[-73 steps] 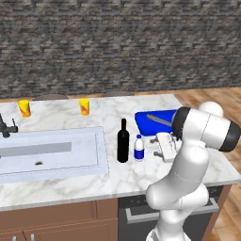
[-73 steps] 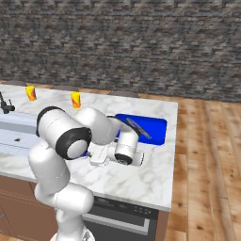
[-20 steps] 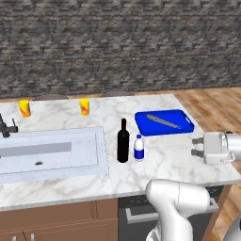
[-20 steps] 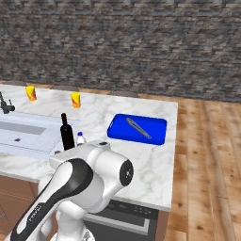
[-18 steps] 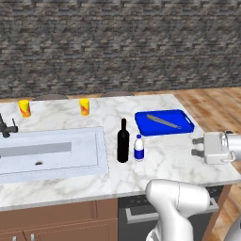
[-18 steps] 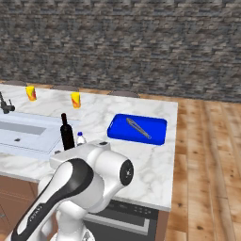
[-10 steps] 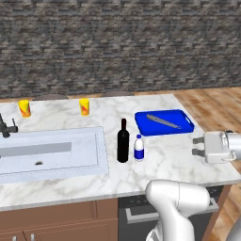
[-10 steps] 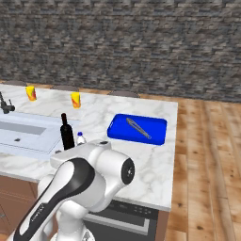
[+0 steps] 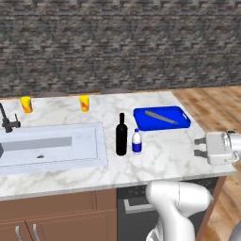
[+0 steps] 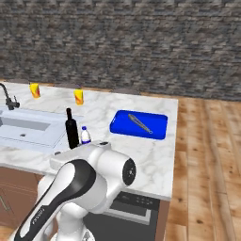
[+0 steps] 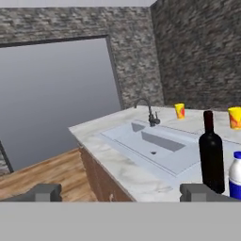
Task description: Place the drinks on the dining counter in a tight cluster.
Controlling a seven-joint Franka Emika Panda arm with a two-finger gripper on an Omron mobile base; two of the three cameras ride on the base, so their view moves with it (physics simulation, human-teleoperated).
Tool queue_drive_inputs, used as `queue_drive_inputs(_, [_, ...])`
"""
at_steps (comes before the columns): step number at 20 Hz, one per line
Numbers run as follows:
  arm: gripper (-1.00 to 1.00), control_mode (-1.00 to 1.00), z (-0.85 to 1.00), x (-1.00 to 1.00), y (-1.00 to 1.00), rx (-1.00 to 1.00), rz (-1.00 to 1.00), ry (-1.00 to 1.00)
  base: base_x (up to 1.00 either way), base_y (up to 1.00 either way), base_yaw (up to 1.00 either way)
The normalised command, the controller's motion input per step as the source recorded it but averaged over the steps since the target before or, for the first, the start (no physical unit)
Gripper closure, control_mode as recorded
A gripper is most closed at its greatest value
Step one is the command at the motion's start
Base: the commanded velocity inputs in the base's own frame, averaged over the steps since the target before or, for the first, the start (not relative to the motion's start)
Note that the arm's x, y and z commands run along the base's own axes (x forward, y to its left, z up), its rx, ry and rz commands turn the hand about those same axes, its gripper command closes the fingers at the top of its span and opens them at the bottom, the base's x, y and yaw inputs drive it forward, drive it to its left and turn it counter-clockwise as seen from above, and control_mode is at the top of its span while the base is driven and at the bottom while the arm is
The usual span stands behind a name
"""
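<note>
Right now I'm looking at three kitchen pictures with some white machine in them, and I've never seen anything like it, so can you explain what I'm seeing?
It is a computer-rendered kitchen with a white robot arm on a base that can drive. Two pictures come from cameras on that base, behind the arm to its left and right. The third comes from a camera on the hand, looking along the gripper, which is open and holds nothing.

On the long white marble counter a tall black wine bottle and a small white bottle with a blue label stand side by side, next to an inset sink with a black faucet. Further back stand two short yellow cups, and to the right lies a blue tray.
</note>
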Motion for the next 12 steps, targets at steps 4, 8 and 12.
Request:
queue_drive_inputs(4, [-1.0, 1.0, 0.0, 0.0, 0.0, 0.0, 0.0, 0.0, -0.55, 0.09, 0.34])
queue_drive_inputs(8, [-1.0, 1.0, 0.0, 0.0, 0.0, 0.0, 0.0, 0.0, -0.29, 0.17, 0.81])
queue_drive_inputs(12, [-1.0, 1.0, 0.0, 0.0, 0.0, 0.0, 0.0, 0.0, -0.08, 0.14, 1.0])
